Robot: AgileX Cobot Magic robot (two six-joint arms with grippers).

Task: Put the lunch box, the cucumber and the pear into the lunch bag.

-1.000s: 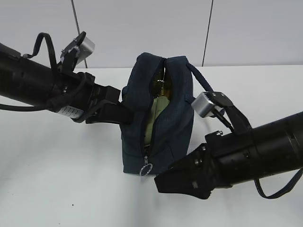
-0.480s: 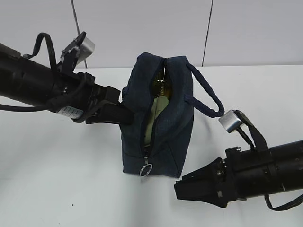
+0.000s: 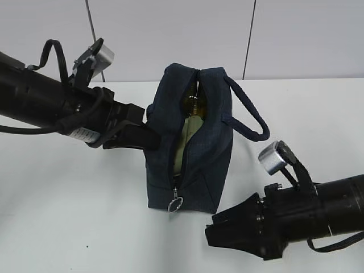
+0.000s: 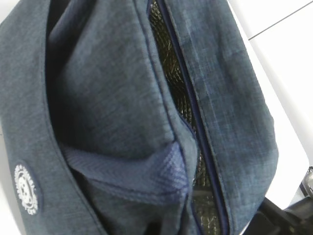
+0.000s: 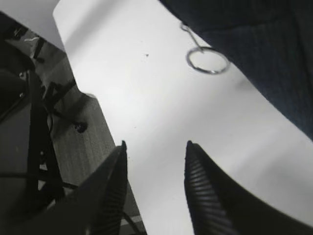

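- Exterior view: the right gripper's [image 3: 213, 236] fingers are not seen apart here; it hangs low over the white table [image 3: 68, 216], near and right of the lunch bag [image 3: 193, 142], touching nothing. The left gripper [image 3: 149, 136] presses against the bag's left side; whether its fingers are open or clamped cannot be told. The bag stands upright mid-table with its zipper partly open, the ring pull [image 3: 176, 203] low on the near face. Through the slit the pale green lunch box [image 3: 183, 145] shows, with something yellowish [image 3: 192, 102] above it, too hidden to name. The loop handle [image 3: 250, 116] hangs to the right.
- Left wrist view: navy fabric fills the frame, with the open zipper slit [image 4: 188, 103] showing dark lining; no fingers are visible.
- Right wrist view: two dark ribbed fingers [image 5: 115, 188] stand apart, holding nothing, over bare table. The ring pull [image 5: 208, 60] lies beyond them beside the bag's edge.
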